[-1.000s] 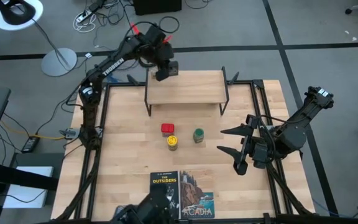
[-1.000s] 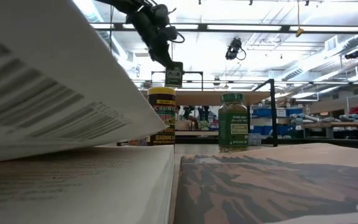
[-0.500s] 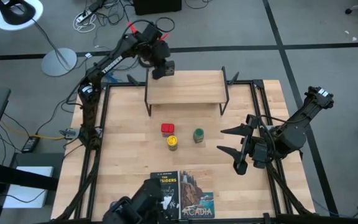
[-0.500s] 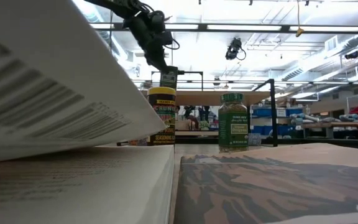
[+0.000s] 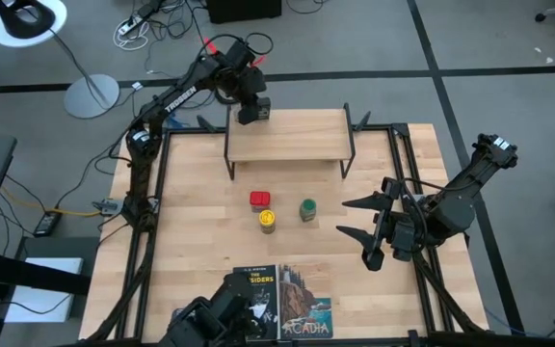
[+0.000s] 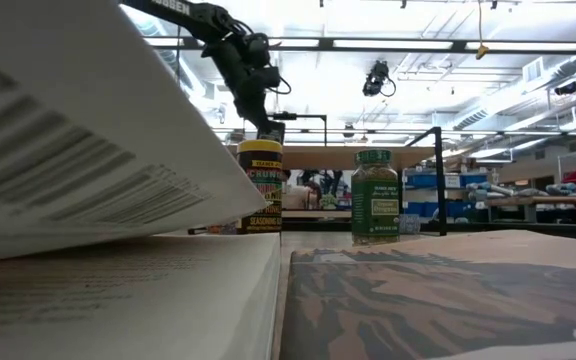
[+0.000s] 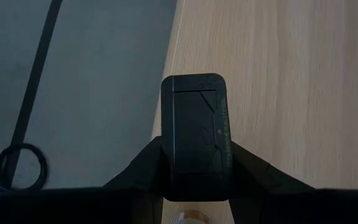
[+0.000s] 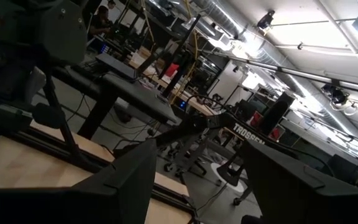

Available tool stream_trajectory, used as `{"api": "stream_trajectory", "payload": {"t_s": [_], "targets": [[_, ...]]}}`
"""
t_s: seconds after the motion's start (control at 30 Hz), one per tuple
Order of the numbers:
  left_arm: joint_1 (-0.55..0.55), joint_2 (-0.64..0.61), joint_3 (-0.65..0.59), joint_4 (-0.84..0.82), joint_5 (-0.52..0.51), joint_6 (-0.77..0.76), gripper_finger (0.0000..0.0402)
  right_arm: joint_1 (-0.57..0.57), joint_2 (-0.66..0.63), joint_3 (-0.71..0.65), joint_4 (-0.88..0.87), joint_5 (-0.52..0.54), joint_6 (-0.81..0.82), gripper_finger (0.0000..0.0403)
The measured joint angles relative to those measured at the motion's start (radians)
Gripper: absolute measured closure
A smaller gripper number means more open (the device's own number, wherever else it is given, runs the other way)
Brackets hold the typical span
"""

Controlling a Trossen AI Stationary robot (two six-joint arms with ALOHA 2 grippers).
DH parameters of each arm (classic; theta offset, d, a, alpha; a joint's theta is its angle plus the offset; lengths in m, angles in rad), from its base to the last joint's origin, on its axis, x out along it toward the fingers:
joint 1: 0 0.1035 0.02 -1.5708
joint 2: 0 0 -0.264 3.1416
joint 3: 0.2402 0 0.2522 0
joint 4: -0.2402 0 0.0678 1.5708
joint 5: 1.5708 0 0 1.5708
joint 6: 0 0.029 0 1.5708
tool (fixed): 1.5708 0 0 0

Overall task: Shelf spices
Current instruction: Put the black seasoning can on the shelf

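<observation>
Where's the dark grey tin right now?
In the high view the dark grey tin is in the left gripper at the far left corner of the shelf, away from the three spices on the table.

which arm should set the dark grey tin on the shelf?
Left. The left gripper already grips the dark grey tin over the shelf top's back-left corner. The right gripper waits open, far off.

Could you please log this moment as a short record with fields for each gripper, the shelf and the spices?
left gripper: shut on dark grey tin, over the shelf's back left edge
right gripper: open, waiting at table's right side
shelf: small round jar at top board's left end
on table: red square tin, yellow-lidded jar, green-lidded jar
</observation>
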Motion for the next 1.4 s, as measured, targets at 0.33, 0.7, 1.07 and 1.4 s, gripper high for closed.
{"api": "stream_trajectory", "payload": {"t_s": [0.33,0.7,1.07,1.4], "targets": [[0.015,0.000,0.000,-0.030,0.000,-0.012,0.0276,0.000,0.000,0.000,0.000,0.000,0.000,0.0165],[0.010,0.000,0.000,-0.047,-0.003,-0.029,0.0188,0.000,0.000,0.000,0.000,0.000,0.000,0.0165],[0.006,0.000,0.003,-0.050,0.019,-0.030,0.0185,-0.001,0.000,0.000,0.000,0.000,0.000,0.0165],[0.006,0.000,0.004,0.014,0.029,-0.026,0.0184,-0.002,0.000,0.000,0.000,0.000,-0.001,0.0165]]}}
